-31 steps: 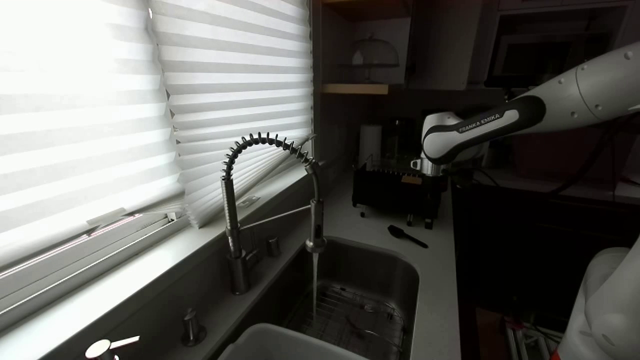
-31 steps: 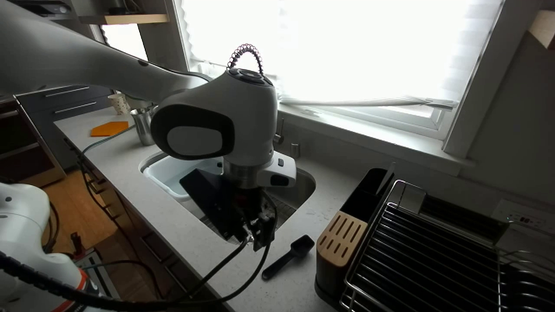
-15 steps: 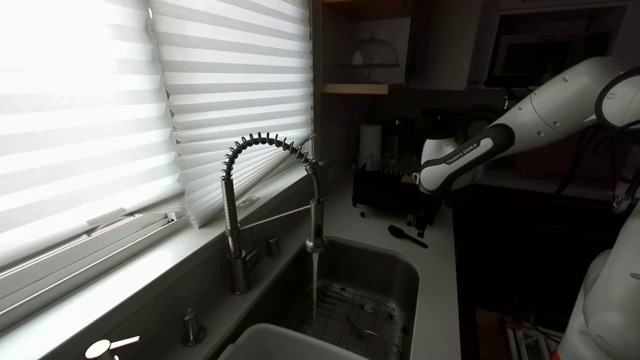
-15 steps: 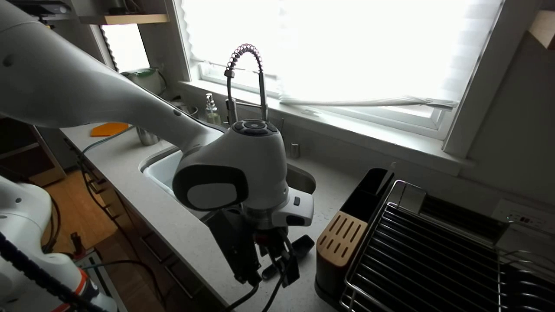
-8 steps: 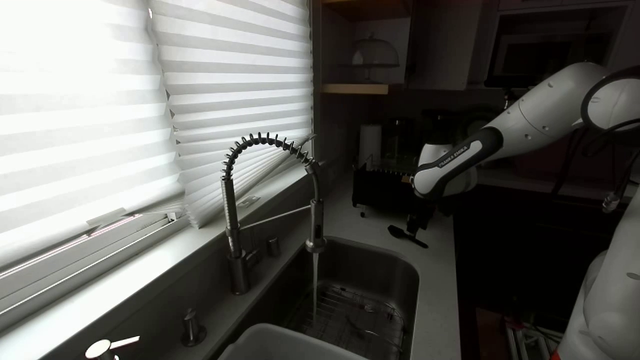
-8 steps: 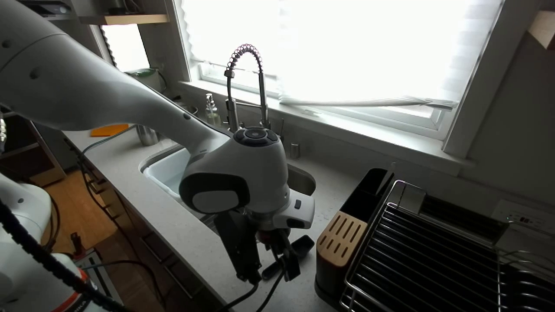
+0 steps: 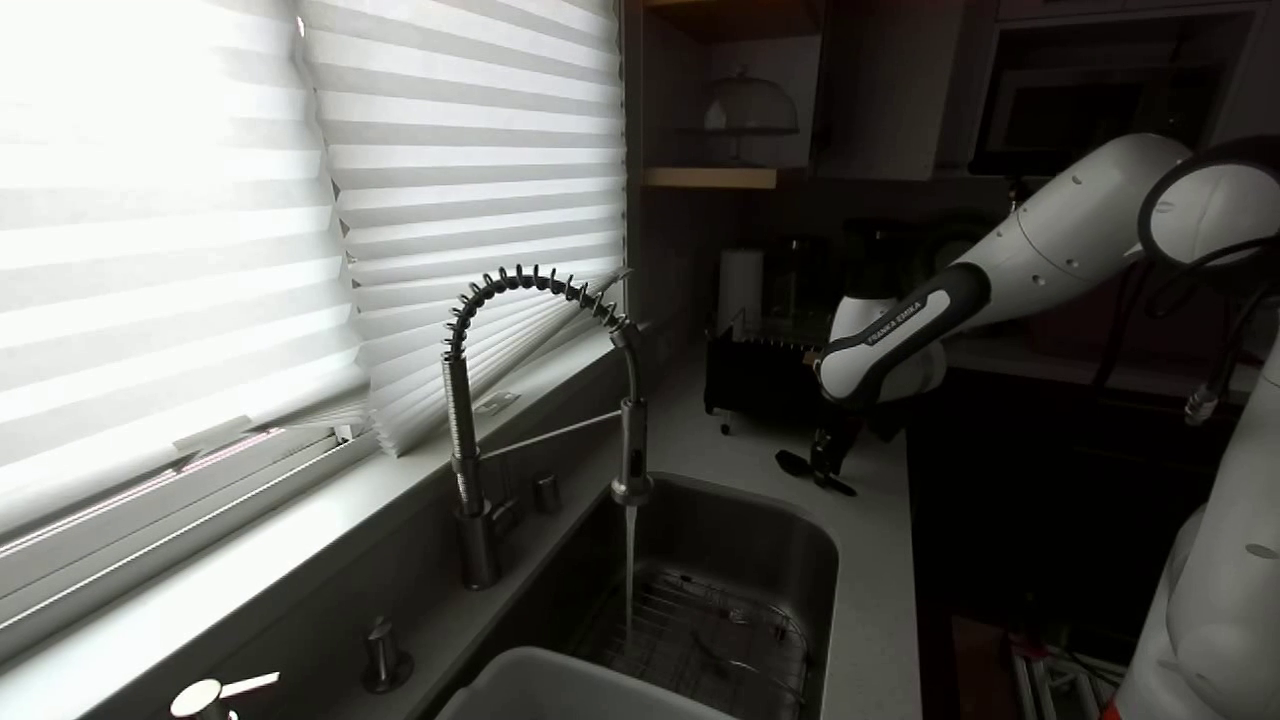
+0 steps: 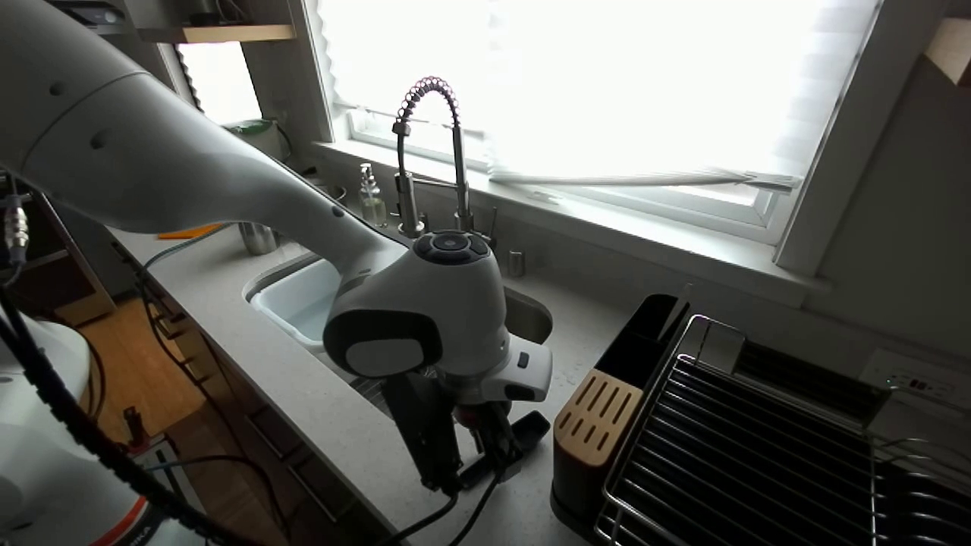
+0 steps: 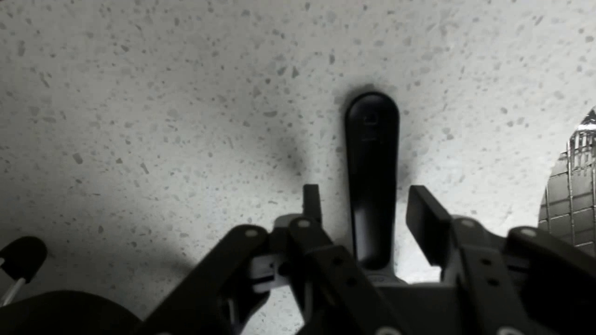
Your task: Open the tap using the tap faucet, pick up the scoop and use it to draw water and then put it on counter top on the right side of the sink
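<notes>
Black scoop (image 9: 372, 186) beside the sink (image 7: 770, 545) is judged light, rigid and possibly slick, recommended hold across the handle (image 9: 372, 172), which the pincer (image 9: 364, 200) straddles, jaws apart.

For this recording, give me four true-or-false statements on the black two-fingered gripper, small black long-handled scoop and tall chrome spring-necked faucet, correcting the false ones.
1. The gripper is open, straddling the scoop. True.
2. The scoop stands upright. False: it lies flat on the pale speckled counter top.
3. A thin clear stream of water falls from the faucet into the deep grey metal sink. True.
4. The gripper touches the faucet. False: they stand well apart.
</notes>
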`<state>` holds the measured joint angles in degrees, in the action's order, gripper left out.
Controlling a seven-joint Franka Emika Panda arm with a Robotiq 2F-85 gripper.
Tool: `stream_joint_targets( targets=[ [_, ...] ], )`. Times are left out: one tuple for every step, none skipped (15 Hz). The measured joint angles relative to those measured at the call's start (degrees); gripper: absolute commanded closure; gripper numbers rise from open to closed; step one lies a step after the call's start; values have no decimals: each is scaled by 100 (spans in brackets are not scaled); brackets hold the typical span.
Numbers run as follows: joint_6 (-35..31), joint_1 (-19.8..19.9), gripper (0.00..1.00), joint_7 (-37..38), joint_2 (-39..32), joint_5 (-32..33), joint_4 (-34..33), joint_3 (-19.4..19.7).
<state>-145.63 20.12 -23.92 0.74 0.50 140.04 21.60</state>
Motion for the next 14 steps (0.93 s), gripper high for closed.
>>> stream_joint_targets(
  targets=[
    [-20, 0, 85, 0, -20, -3, -3, -8],
    [-31, 0, 94, 0, -37, -5, -7, -15],
    [-36, 0, 98, 0, -51, -6, -10, -23],
    [-42, 0, 94, 0, -57, -6, -17, -29],
    [-44, 0, 94, 0, -60, -6, -25, -31],
    [-44, 0, 94, 0, -64, -6, -31, -35],
    [-44, 0, 94, 0, -67, -6, -40, -42],
    [-44, 0, 94, -2, -67, -6, -52, -56],
    [-44, 0, 94, -9, -65, -6, -67, -75],
    [-38, -5, 94, -41, -51, -6, -81, -108],
    [-30, -18, 94, -100, -23, -6, -100, -150],
    [-7, -42, 94, -184, 18, -6, -125, -205],
    [55, -87, 94, -282, 82, -9, -150, -266],
    [166, -148, 94, -426, 161, -36, -170, -330]
  ],
)
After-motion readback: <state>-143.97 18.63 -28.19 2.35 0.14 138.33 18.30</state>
